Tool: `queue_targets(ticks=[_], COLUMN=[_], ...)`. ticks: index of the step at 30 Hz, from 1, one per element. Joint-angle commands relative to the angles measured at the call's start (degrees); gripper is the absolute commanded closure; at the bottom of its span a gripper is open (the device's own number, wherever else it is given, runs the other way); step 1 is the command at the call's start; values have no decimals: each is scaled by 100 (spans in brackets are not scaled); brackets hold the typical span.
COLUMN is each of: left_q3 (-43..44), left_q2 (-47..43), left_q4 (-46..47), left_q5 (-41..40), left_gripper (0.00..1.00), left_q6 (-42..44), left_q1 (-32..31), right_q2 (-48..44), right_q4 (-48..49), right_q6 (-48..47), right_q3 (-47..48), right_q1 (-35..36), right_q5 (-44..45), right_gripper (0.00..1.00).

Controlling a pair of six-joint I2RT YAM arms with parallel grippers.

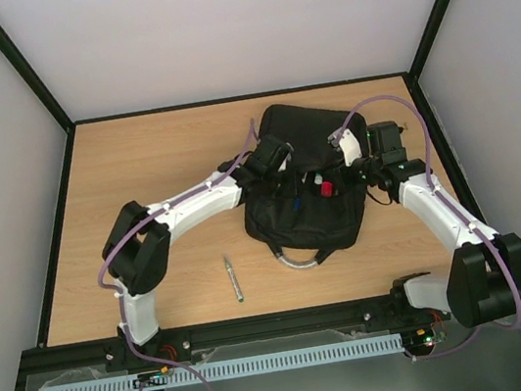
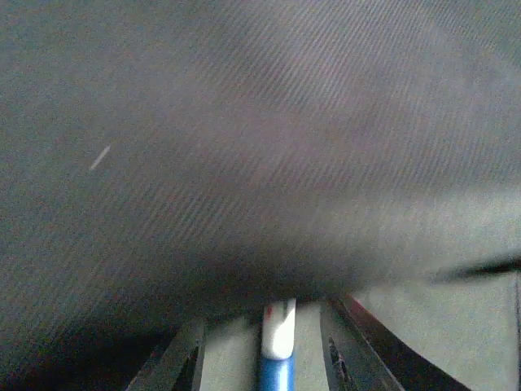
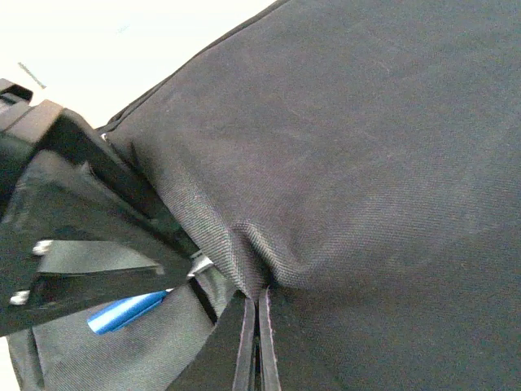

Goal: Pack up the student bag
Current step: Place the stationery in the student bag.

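The black student bag (image 1: 300,164) lies at the table's middle right, its grey loop handle (image 1: 296,261) at the near edge. My left gripper (image 1: 290,189) is over the bag's front and is open around a blue and white marker (image 2: 277,350), whose white tip points into the dark fabric (image 2: 244,163). The marker also shows blue in the top view (image 1: 298,204) and in the right wrist view (image 3: 126,314). My right gripper (image 3: 256,318) is shut on a pinched fold of the bag's fabric (image 3: 342,163), at the bag's right side (image 1: 342,180).
A slim silver-green pen (image 1: 233,279) lies on the wooden table (image 1: 138,175) in front of the bag's left corner. A small red thing (image 1: 326,188) sits at the bag's opening between the grippers. Black frame walls edge the table.
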Motion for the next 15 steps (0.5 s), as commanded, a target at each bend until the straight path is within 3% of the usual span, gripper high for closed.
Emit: queue_targets(ticks=[1,6,15], left_q3=[-673,-1239,-1376], left_q2=[-935,-1433,-1174], left_q4=[35,42,40], left_q5=[-390,-612,-613], left_gripper=[60,59,59], left_q6=[40,-121,-218], left_q1=[-192,-423,-631], right_q2=[-52,-48,-30], right_q4=[144,140,110], right_q6=[-43,-51,-66], right_q3=[17,22,25], right_q1=[-1,-1,3], right_q5=[-373,-388,-419], right_gripper=[99,99,99])
